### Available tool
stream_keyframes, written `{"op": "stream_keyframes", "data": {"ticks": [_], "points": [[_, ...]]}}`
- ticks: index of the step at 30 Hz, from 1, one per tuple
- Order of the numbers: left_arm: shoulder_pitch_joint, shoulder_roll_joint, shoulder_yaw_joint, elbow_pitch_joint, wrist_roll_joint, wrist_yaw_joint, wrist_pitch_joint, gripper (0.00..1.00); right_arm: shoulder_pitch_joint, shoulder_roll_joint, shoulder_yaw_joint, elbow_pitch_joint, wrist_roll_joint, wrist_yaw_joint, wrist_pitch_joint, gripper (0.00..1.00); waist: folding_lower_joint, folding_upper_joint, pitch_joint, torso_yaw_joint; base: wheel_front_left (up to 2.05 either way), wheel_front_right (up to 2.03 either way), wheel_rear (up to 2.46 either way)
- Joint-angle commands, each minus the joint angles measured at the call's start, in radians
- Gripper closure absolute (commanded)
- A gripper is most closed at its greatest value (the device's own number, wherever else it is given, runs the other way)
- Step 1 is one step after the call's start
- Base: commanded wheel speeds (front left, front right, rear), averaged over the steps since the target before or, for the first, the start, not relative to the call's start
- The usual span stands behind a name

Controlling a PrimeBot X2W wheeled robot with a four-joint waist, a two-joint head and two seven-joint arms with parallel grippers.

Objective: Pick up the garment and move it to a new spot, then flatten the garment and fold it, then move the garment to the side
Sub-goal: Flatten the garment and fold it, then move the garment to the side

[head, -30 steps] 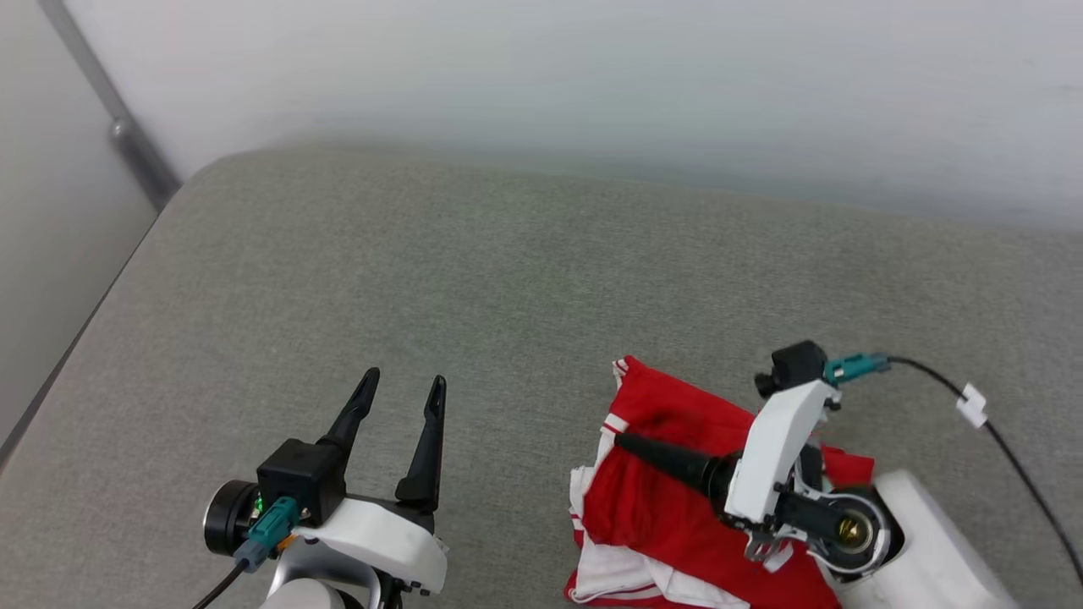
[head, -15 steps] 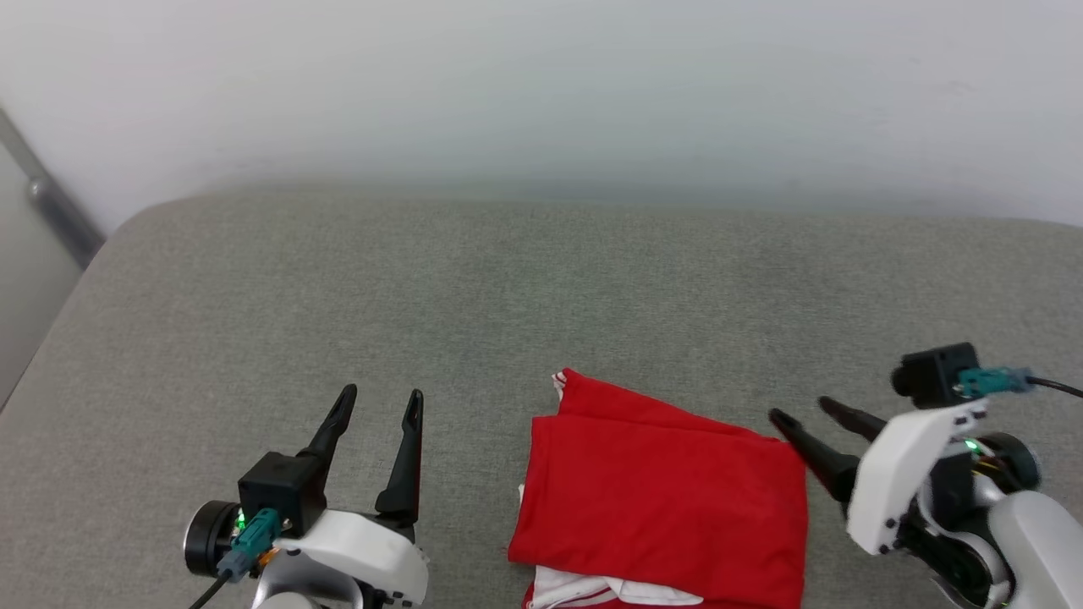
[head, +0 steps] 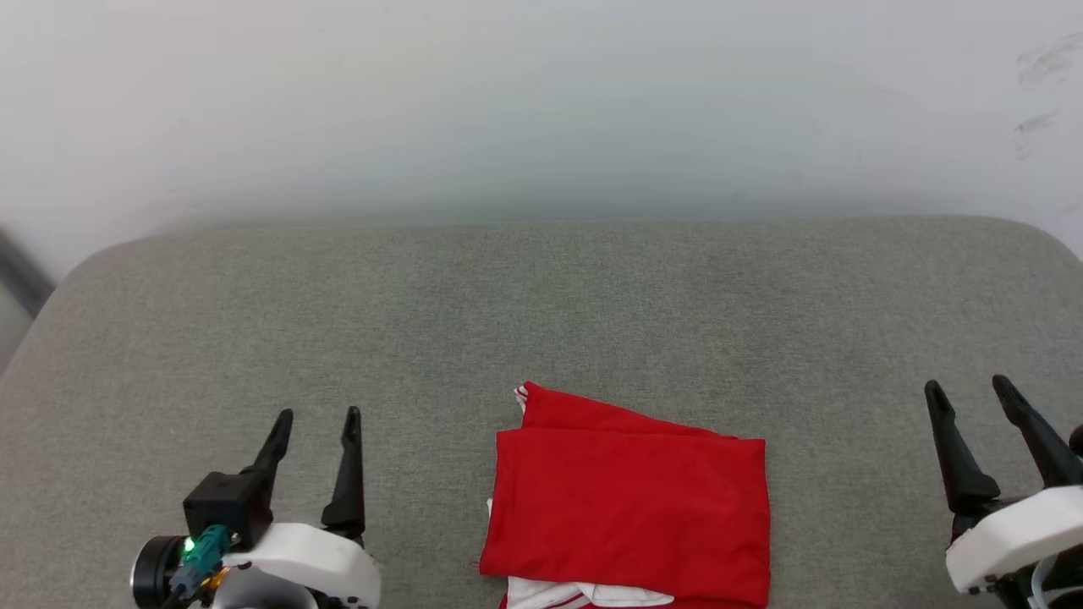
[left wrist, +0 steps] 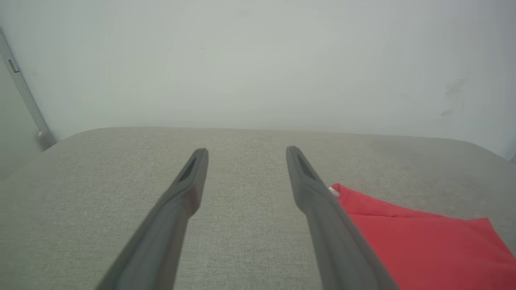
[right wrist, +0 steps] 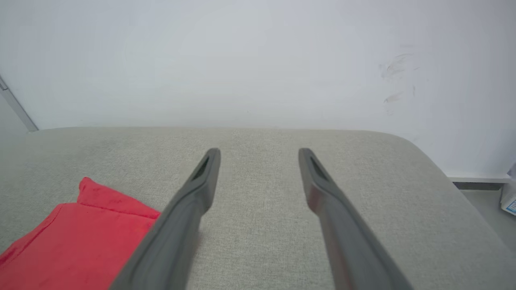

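Bottom centre of the head view: garment (head: 630, 507) lies folded in a red slab on the grey cushion (head: 541, 313), with white sleeve cloth peeking out at its lower edge. Probably light, limp and a bit slick. The layers would likely slump from a one-corner pinch, so take both side edges through all layers. Left hand (head: 319, 414) lower left, right hand (head: 967, 385) lower right: both spread, empty, well apart from the cloth. Open cushion above and to either side. Cushion corners are rounded, with the wall (head: 541, 101) behind.

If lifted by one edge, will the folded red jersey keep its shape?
Probably not: the folded red jersey lies in thin, soft layers, so lifted by one edge it would likely sag and unfold. It looks light. Pushed, it may bunch rather than slide on the woven grey fabric cushion.
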State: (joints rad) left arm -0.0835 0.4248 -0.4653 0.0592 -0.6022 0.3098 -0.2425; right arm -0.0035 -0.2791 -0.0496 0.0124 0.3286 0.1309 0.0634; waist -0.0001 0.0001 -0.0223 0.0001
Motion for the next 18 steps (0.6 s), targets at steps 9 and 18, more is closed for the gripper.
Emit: {"op": "stream_keyframes", "data": {"ticks": [9,18], "points": [[0.071,-0.008,0.067,0.015,0.009,0.013,-0.021,0.0,0.107,0.097,0.001,-0.113,-0.067,0.0,-0.064,0.0,0.0001,-0.0001,-0.008,-0.009,0.0,0.0,0.0],[0.082,-0.014,0.076,0.007,0.028,0.005,-0.023,0.0,0.125,0.115,-0.015,-0.141,-0.068,0.0,-0.035,0.0,0.0001,-0.0001,-0.011,-0.011,0.0,0.0,0.0]]}}
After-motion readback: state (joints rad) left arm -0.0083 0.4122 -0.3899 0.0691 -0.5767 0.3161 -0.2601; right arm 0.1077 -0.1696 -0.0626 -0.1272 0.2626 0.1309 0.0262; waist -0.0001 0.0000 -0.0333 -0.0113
